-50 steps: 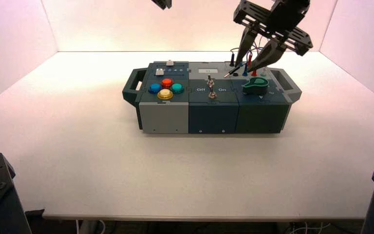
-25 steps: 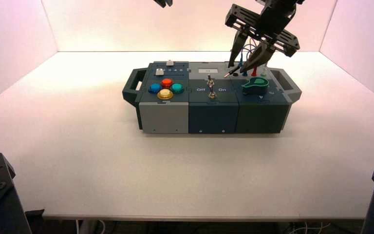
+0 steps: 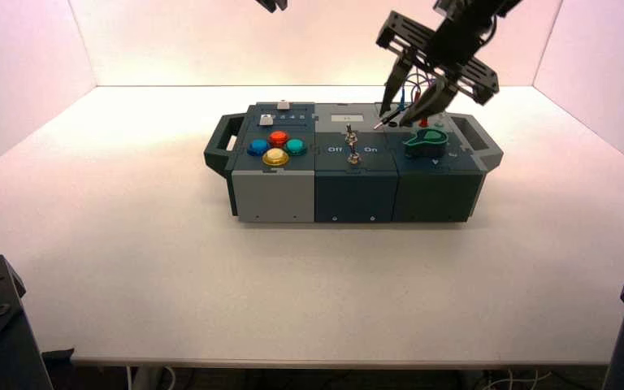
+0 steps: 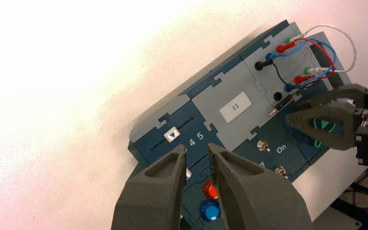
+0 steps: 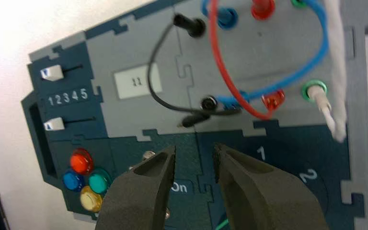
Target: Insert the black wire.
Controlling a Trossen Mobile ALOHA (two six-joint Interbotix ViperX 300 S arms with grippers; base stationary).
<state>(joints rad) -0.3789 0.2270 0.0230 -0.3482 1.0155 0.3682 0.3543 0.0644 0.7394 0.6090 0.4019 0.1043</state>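
Note:
The black wire [image 5: 157, 91] has one plug [image 5: 190, 25] seated in a socket at the back of the box [image 3: 356, 191]. Its other slim plug [image 5: 197, 119] lies loose on the grey panel, beside an empty socket [image 5: 208, 102]. That loose plug [image 3: 387, 121] also shows in the high view, and in the left wrist view it is the loose plug [image 4: 283, 103]. My right gripper [image 5: 194, 152] hovers open just above it, touching nothing. The left gripper [image 4: 196, 149] hangs open high over the button end, holding nothing.
Red, blue and white leads [image 5: 268, 57] loop over the same socket panel. A green knob [image 3: 425, 144], a toggle switch [image 3: 353, 150] between "Off" and "On", round coloured buttons [image 3: 276, 148], two sliders [image 5: 52, 73] and a small display reading "11" [image 5: 136, 81] fill the box top.
My right gripper has shifted left over the sockets and turned a little. The loose black plug lies where it was.

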